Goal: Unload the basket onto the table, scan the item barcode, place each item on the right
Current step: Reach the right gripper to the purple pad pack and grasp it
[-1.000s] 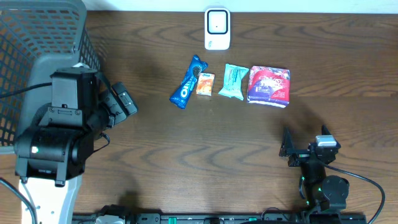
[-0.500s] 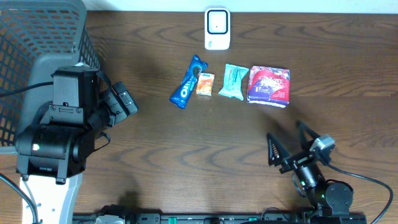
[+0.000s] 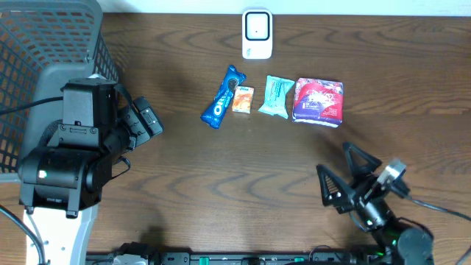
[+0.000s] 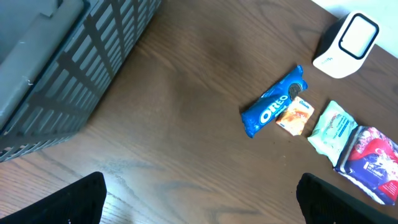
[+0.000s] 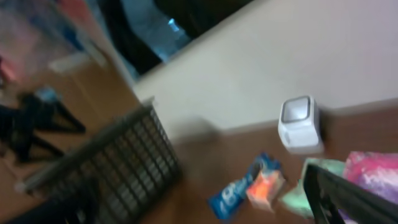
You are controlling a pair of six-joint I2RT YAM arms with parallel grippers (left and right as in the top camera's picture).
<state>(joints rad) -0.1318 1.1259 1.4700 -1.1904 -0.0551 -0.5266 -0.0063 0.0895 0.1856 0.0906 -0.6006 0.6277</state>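
Gaping wide on nothing, the right gripper (image 3: 335, 163) hangs over the right side of the table. The left gripper (image 4: 200, 180), empty and wide too, sits beside the basket (image 3: 29, 44). Farther off, Oreo pack (image 3: 222, 96), orange packet (image 3: 242, 99), teal pouch (image 3: 277, 96) and red pack (image 3: 319, 101) lie in a row before the scanner (image 3: 257, 34).

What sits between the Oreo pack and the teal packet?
A small orange packet lies between the Oreo pack and the teal packet, clearest in the overhead view.

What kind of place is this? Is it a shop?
Likely a pretend shop checkout, not a real shop: a white scanner, a row of snack packets and a grey basket sit on a wooden table.
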